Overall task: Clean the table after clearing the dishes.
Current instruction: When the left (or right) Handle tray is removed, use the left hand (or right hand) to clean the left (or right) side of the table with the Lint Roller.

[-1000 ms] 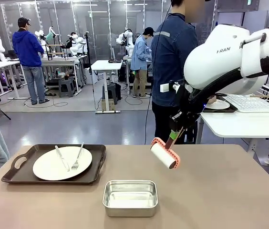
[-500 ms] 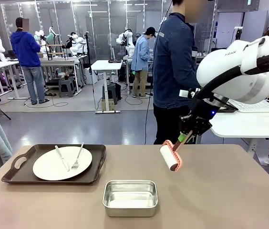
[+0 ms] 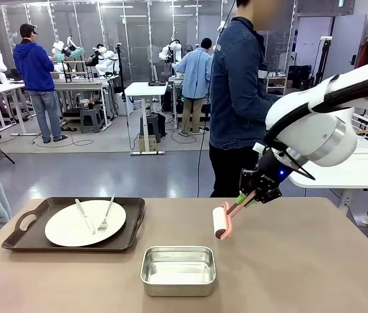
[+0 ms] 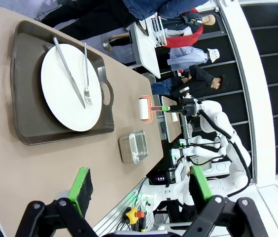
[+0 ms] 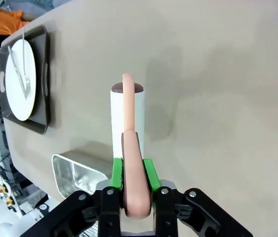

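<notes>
Tan-beige table (image 3: 301, 274): the right jaws clamp the salmon-pink handle of a white lint roller (image 3: 220, 223), its roll hanging lower left of them, near the bare tabletop. At left, a round white plate (image 3: 83, 223) sits uncleared on its dark brown tray (image 3: 135, 218), nearer the left jaws, which stand apart.

Steel pan (image 3: 177, 289) ctr front; person (image 3: 239, 98) stands at far side.

white plate (image 3: 63, 228), dark brown tray (image 3: 136, 215), tan table (image 3: 301, 261)
</notes>
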Robot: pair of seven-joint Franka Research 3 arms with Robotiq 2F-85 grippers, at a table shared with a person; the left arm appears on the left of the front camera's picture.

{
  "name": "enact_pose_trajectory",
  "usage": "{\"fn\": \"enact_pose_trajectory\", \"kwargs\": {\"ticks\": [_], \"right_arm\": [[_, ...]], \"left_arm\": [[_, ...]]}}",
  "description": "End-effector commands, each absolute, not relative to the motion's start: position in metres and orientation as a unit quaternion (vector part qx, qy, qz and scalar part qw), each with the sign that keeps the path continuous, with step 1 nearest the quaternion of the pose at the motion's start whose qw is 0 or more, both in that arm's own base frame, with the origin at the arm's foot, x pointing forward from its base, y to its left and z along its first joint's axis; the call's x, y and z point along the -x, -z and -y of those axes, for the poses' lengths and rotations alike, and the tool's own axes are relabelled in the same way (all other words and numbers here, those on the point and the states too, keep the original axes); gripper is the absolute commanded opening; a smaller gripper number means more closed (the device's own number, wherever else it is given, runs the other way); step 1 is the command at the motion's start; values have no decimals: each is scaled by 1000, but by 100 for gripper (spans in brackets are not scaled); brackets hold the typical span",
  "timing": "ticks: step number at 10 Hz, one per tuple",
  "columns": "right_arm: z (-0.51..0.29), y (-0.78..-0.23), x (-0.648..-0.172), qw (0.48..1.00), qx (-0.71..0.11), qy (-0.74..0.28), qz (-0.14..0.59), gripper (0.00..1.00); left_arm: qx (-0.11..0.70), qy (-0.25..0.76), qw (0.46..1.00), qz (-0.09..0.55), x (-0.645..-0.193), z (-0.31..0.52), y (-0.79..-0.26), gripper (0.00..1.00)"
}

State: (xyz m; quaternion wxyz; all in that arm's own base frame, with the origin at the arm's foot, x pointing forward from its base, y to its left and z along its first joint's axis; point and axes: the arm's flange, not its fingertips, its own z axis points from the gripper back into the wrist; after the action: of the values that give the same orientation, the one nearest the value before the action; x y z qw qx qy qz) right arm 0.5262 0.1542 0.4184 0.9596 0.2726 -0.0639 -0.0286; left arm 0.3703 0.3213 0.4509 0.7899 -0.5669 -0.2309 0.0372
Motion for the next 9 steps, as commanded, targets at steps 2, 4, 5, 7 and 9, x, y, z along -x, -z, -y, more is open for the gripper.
{"fn": "enact_pose_trajectory", "kwargs": {"ticks": [2, 4, 5, 7, 9], "right_arm": [[-149, -398, -531, 952, -293, 37, 84, 22], [-139, -375, -535, 952, -299, 34, 50, 22], [-128, -364, -541, 952, -302, 37, 30, 22], [-98, -344, -553, 953, -299, 48, -4, 22], [-72, -335, -552, 953, -299, 59, -2, 22]], "left_arm": [[565, -38, 791, 232, -368, -323, -452, 100], [565, -38, 791, 232, -368, -323, -452, 100], [565, -38, 791, 232, -368, -323, -452, 100], [565, -38, 791, 232, -368, -323, -452, 100], [565, -38, 791, 232, -368, -323, -452, 100]]}}
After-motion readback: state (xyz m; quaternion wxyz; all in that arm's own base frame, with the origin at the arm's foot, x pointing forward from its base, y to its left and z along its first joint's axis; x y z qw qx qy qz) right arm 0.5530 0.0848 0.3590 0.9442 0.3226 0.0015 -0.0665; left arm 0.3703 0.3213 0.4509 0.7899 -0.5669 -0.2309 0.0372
